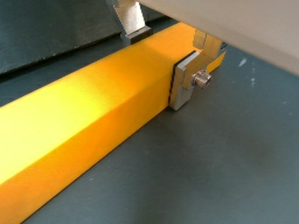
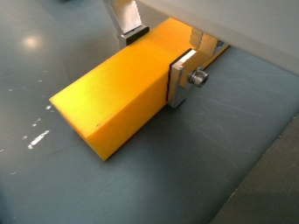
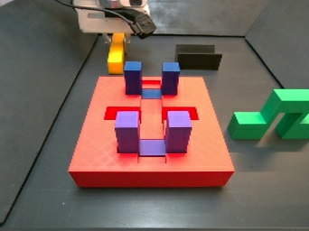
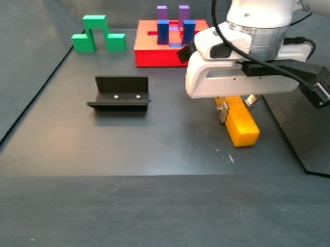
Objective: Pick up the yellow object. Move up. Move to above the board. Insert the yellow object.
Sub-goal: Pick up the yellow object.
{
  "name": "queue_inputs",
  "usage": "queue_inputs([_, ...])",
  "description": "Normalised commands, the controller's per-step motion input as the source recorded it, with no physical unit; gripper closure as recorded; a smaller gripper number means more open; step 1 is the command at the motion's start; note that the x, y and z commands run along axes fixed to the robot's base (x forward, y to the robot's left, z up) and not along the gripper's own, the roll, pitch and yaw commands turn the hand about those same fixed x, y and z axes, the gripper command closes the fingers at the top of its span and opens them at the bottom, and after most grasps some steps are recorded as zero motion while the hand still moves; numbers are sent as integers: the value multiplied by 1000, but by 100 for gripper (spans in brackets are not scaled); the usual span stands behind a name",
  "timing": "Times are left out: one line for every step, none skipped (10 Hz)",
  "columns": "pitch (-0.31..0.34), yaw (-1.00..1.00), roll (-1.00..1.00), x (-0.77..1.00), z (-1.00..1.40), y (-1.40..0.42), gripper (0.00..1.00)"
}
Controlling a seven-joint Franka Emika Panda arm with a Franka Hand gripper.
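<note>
The yellow object (image 2: 117, 96) is gripped partway along its length by the gripper (image 2: 163, 54) jaws, resting on the worktop (image 4: 129, 145).

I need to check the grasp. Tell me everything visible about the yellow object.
The yellow object is a long, smooth yellow-orange bar with sharp edges, lying flat on the dark floor. The tool straddles it partway along its length, a silver finger against each long side. In a side view it lies beyond the red board.

Robotics test lab: dark grey enclosed work floor (image 4: 116, 145) with upright walls, the arm's white gripper (image 4: 233, 108) over it, dark L-shaped fixture (image 4: 119, 95) nearby.
</note>
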Motion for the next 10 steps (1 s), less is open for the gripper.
queue_inputs([0,0,0,0,0,0,100])
queue_inputs([0,0,0,0,0,0,100])
queue_inputs([0,0,0,0,0,0,100])
queue_inputs([0,0,0,0,0,0,100])
queue_inputs([0,0,0,0,0,0,100])
queue_inputs([0,0,0,0,0,0,100])
queue_inputs([0,0,0,0,0,0,100])
queue_inputs([0,0,0,0,0,0,100])
queue_inputs([0,0,0,0,0,0,100])
queue_inputs([0,0,0,0,0,0,100])
